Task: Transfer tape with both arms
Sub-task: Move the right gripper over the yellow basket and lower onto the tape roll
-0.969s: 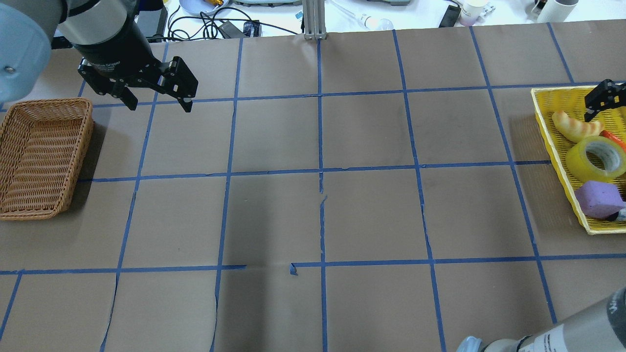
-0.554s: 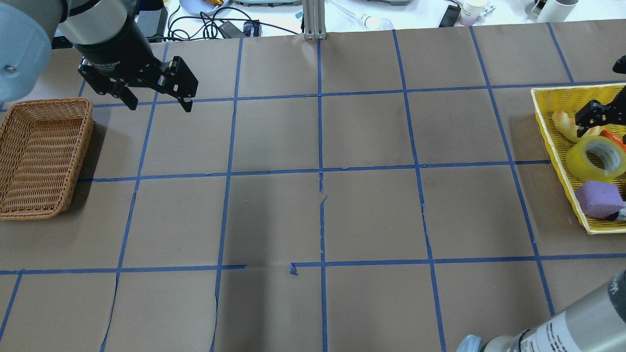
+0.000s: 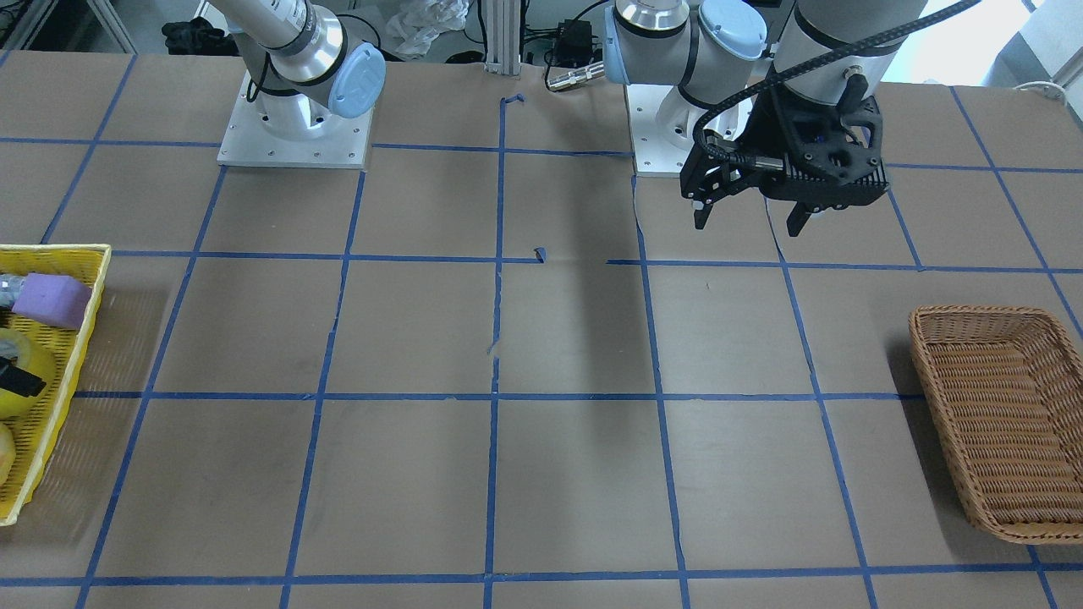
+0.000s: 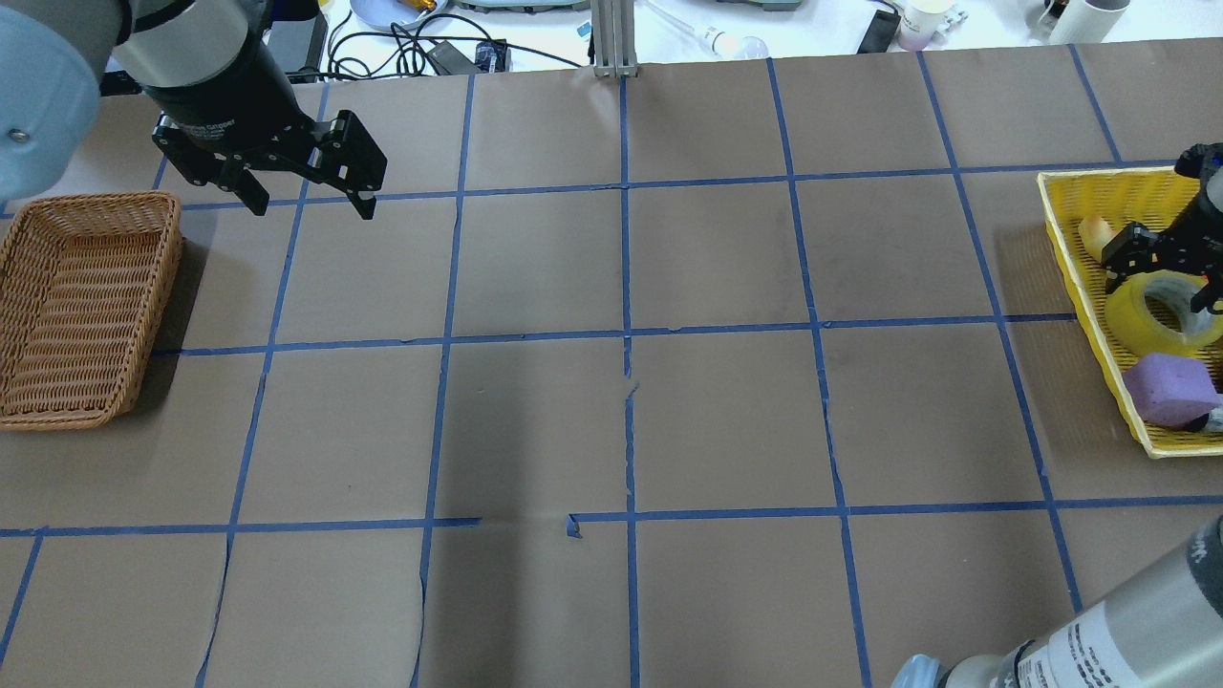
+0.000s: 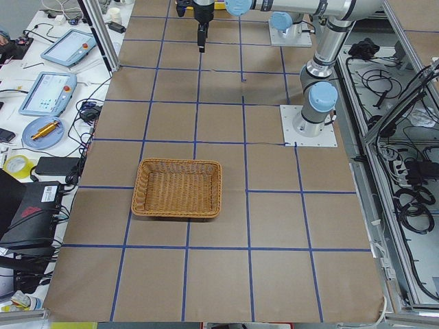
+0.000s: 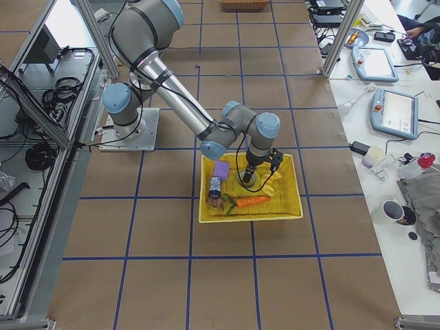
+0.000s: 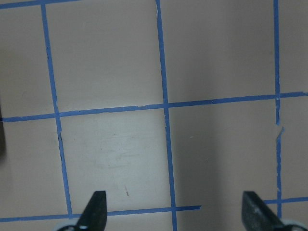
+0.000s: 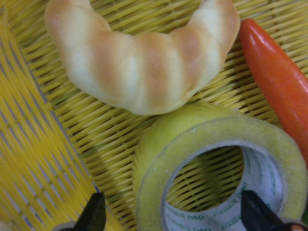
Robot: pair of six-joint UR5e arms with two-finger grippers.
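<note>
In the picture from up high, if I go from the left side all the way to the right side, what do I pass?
First the brown wicker basket → the left gripper → the yellow basket, with the tape inside it.

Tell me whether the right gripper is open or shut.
Open: the right gripper has its fingertips wide apart over the tape.
</note>
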